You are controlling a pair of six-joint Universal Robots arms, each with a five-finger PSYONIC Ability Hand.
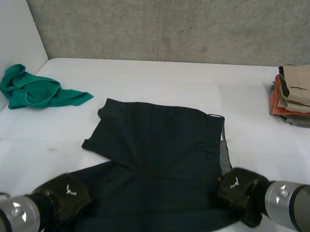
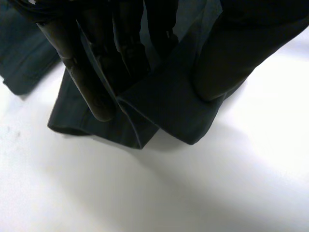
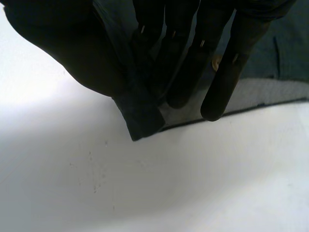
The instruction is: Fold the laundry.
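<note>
Left hand point(image 1: 65, 193) pinches the shorts' point(image 1: 159, 142) near leg; right hand point(image 1: 239, 188) pinches their waist, by the bench's point(image 1: 162, 80) front edge.

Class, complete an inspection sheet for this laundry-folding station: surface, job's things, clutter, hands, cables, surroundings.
Surface: white table, a few faint marks.
Job's things: dark garment lying spread out in the middle; green cloth crumpled at far left; folded stack at far right.
Clutter: nothing seen.
Hands: left hand pinches the dark garment's near left edge; right hand pinches its near right edge.
Cables: nothing seen.
Surroundings: grey wall behind; white panel at left.
</note>
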